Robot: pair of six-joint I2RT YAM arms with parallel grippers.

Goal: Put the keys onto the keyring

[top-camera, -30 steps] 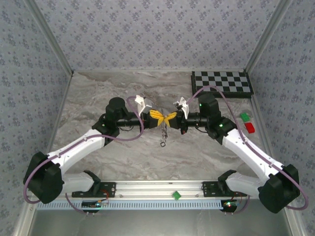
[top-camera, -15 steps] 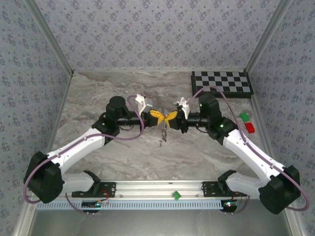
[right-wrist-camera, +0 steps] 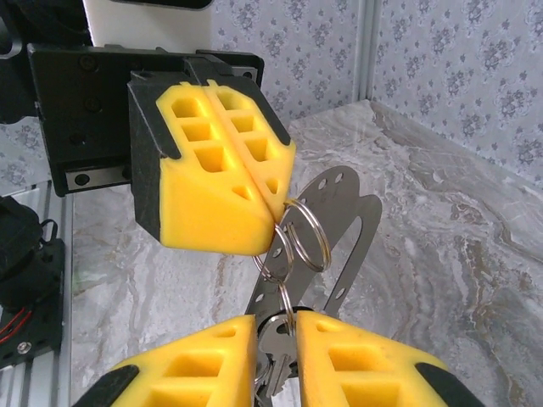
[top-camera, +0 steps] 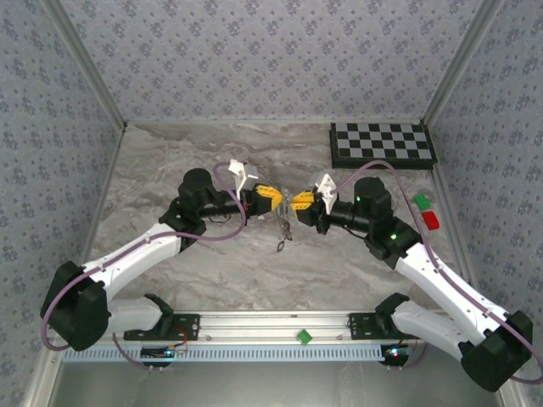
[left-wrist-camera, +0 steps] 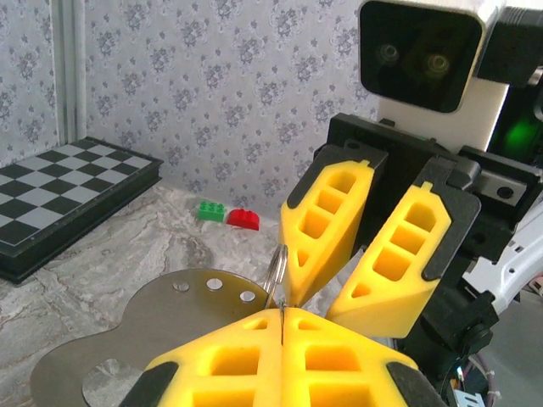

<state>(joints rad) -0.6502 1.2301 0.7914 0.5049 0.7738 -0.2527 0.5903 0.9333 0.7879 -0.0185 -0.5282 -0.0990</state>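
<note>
My left gripper (right-wrist-camera: 273, 222) clamps shut on the thin, stiff, slippery keyring (right-wrist-camera: 307, 237), aloft. Light keys (right-wrist-camera: 271, 339) dangle below, best taken by their flat heads. My right gripper (right-wrist-camera: 276, 326) straddles them, narrowly parted, grip unclear.

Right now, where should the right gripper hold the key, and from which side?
Probably by the head of the key, coming from the right arm's side, facing the left gripper. The key hangs under the rings that the left gripper pinches, and its head lies between the fingers of the right gripper.
</note>
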